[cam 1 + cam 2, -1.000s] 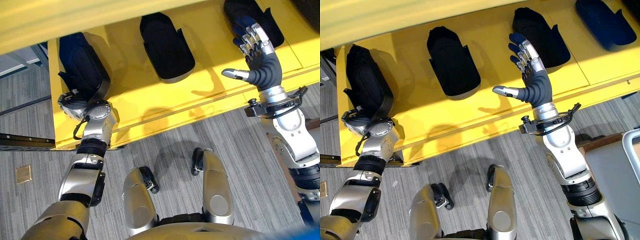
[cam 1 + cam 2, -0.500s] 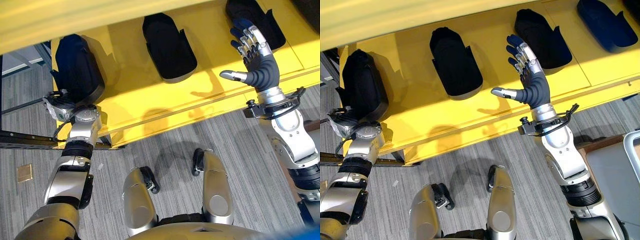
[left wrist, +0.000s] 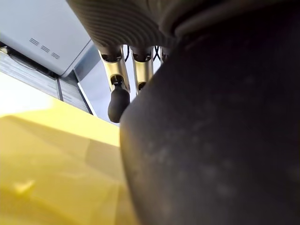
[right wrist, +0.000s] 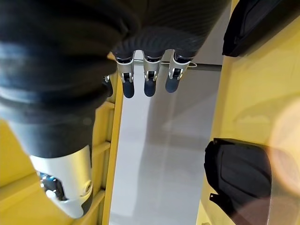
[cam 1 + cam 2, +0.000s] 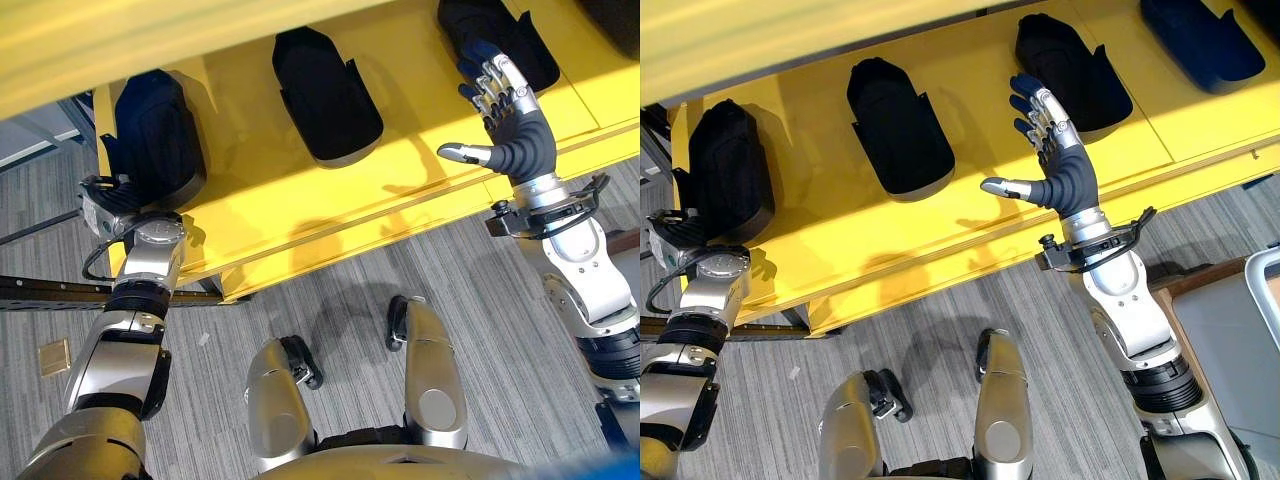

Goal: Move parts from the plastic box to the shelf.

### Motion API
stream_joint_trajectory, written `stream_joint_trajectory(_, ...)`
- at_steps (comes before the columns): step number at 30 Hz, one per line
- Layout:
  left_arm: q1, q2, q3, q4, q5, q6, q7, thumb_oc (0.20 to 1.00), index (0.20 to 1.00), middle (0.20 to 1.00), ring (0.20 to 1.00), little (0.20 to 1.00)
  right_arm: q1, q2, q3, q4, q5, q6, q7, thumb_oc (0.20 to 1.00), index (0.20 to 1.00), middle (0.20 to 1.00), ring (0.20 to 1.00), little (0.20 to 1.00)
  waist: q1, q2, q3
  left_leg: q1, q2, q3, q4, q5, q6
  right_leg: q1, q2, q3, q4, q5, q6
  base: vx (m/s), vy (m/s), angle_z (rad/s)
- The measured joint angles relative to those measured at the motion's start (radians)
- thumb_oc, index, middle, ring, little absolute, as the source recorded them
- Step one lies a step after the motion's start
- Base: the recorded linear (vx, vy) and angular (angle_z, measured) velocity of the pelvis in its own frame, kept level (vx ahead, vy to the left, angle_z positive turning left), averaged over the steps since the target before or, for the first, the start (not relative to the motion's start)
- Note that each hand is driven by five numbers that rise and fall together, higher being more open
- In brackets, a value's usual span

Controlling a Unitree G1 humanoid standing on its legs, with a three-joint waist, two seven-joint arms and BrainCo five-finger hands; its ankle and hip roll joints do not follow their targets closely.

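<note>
Since the earlier frame the left hand (image 3: 140, 70) has moved left along with the leftmost part (image 5: 730, 185) on the yellow shelf (image 5: 840, 240), its grip unreadable, while the right hand (image 5: 1060, 180) hovers with fingers (image 5: 1035, 105) spread wide.

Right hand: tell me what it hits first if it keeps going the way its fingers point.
Probably the dark part on the yellow shelf; the right hand, fingers straight, points at its near end, though depth is unclear.

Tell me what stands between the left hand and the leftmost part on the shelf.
Nothing visible does. The left hand is already against the leftmost black part on the yellow shelf.
</note>
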Motion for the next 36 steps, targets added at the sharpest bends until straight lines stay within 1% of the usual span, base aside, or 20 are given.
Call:
stream_joint_trajectory(5, -0.002, 0.000, 0.001, 0.000, -0.011, 0.000, 0.001, 0.200, 0.200, 0.200, 0.200, 0.200, 0.001, -0.001, 0.000, 0.000, 0.000, 0.011, 0.003, 1.000, 1.000, 1.000, 1.000, 1.000, -0.012, 0.000, 0.000, 0.000, 0.002, 0.004, 0.000, 0.000, 0.000, -0.003, 0.003, 0.003, 0.000, 0.000, 0.000, 0.00, 0.001, -0.01)
stream_joint_trajectory(10, -0.026, -0.007, -0.002, 0.000, -0.011, 0.002, 0.001, 0.200, 0.200, 0.200, 0.200, 0.200, 0.000, -0.001, 0.000, 0.000, 0.001, 0.011, 0.004, 1.000, 1.000, 1.000, 1.000, 1.000, -0.014, 0.000, 0.000, 0.000, 0.007, 0.004, 0.001, 0.000, 0.000, -0.005, 0.008, 0.004, 0.000, 0.000, -0.001, 0.00, -0.002, -0.01)
stream_joint_trajectory(11, -0.029, -0.008, -0.002, 0.000, -0.014, 0.002, 0.001, 0.235, 0.235, 0.235, 0.235, 0.235, 0.000, -0.001, 0.000, 0.000, 0.001, 0.011, 0.004, 1.000, 1.000, 1.000, 1.000, 1.000, -0.014, 0.000, 0.000, -0.002, 0.009, 0.005, 0.002, 0.000, -0.001, -0.007, 0.010, 0.004, 0.000, 0.001, -0.001, -0.01, -0.015, -0.04)
stream_joint_trajectory(12, -0.031, -0.015, -0.002, 0.000, -0.019, 0.002, 0.010, 1.000, 1.000, 1.000, 1.000, 1.000, 0.000, -0.001, 0.000, 0.000, 0.001, 0.011, 0.004, 1.000, 1.000, 1.000, 1.000, 1.000, -0.014, 0.000, 0.000, -0.008, 0.010, 0.006, 0.003, 0.000, -0.001, -0.014, 0.012, 0.005, 0.001, 0.001, -0.002, 0.00, 0.000, 0.00)
stream_joint_trajectory(14, -0.031, -0.028, 0.000, 0.000, -0.045, 0.001, 0.024, 1.000, 1.000, 1.000, 1.000, 1.000, 0.000, -0.001, 0.000, 0.000, 0.001, 0.011, 0.003, 1.000, 1.000, 1.000, 1.000, 1.000, -0.012, 0.000, 0.000, -0.013, 0.011, 0.004, 0.003, 0.000, -0.001, -0.016, 0.012, 0.005, 0.002, 0.001, -0.002, 0.00, 0.000, 0.00)
stream_joint_trajectory(17, -0.031, -0.057, 0.000, 0.000, -0.049, -0.001, 0.030, 1.000, 1.000, 1.000, 1.000, 1.000, 0.001, 0.000, 0.001, 0.000, 0.001, 0.011, 0.003, 1.000, 1.000, 1.000, 1.000, 1.000, -0.008, 0.000, 0.000, -0.013, 0.010, 0.002, 0.005, 0.000, -0.001, -0.016, 0.011, 0.003, 0.002, 0.001, -0.002, 0.01, -0.011, 0.01)
stream_joint_trajectory(21, -0.031, -0.100, 0.002, -0.015, -0.063, -0.036, 0.055, 1.000, 1.000, 1.000, 1.000, 1.000, 0.002, 0.000, 0.001, 0.000, -0.001, 0.011, 0.003, 1.000, 1.000, 1.000, 1.000, 1.000, 0.002, 0.000, 0.000, -0.013, 0.010, 0.000, 0.004, 0.000, -0.001, -0.013, 0.011, 0.002, 0.003, 0.001, -0.003, 0.01, -0.008, 0.00)
stream_joint_trajectory(24, -0.032, -0.120, 0.003, -0.031, -0.088, -0.051, 0.068, 1.000, 1.000, 1.000, 1.000, 1.000, 0.002, 0.000, 0.001, 0.000, -0.001, 0.010, 0.003, 1.000, 1.000, 1.000, 1.000, 1.000, 0.006, 0.000, 0.000, -0.013, 0.010, -0.001, 0.004, 0.000, -0.001, -0.010, 0.011, 0.002, 0.003, 0.001, -0.003, 0.01, -0.011, 0.01)
stream_joint_trajectory(29, -0.029, -0.162, 0.030, -0.035, -0.087, -0.091, 0.094, 1.000, 1.000, 1.000, 1.000, 1.000, 0.006, 0.000, 0.001, 0.000, -0.002, 0.010, 0.002, 1.000, 1.000, 1.000, 1.000, 1.000, 0.013, 0.000, 0.000, -0.011, 0.009, -0.009, 0.004, 0.001, -0.002, 0.000, 0.009, -0.006, 0.001, 0.001, -0.003, 0.01, -0.025, 0.04)
stream_joint_trajectory(32, -0.023, -0.170, 0.031, -0.051, -0.088, -0.098, 0.108, 1.000, 1.000, 1.000, 1.000, 1.000, 0.006, 0.001, 0.001, 0.000, -0.002, 0.010, 0.002, 1.000, 1.000, 1.000, 1.000, 1.000, 0.015, -0.001, -0.001, -0.010, 0.008, -0.013, 0.005, 0.001, -0.002, 0.007, 0.007, -0.010, 0.000, 0.001, -0.003, 0.02, -0.025, 0.04)
stream_joint_trajectory(34, -0.013, -0.175, 0.048, -0.051, -0.088, -0.120, 0.147, 1.000, 1.000, 1.000, 1.000, 1.000, 0.006, 0.002, 0.001, 0.000, -0.002, 0.009, 0.001, 1.000, 1.000, 1.000, 1.000, 1.000, 0.015, -0.001, -0.001, -0.010, 0.008, -0.014, 0.004, 0.001, -0.002, 0.008, 0.006, -0.012, -0.001, 0.001, -0.003, 0.00, 0.000, 0.00)
stream_joint_trajectory(36, 0.003, -0.176, 0.081, -0.053, -0.086, -0.165, 0.198, 1.000, 1.000, 1.000, 1.000, 1.000, 0.008, 0.005, 0.001, 0.000, -0.003, 0.009, -0.001, 1.000, 1.000, 1.000, 1.000, 1.000, 0.015, -0.001, -0.001, -0.010, 0.007, -0.014, 0.004, 0.001, -0.002, 0.009, 0.005, -0.012, 0.000, 0.001, -0.003, 0.00, 0.000, 0.00)
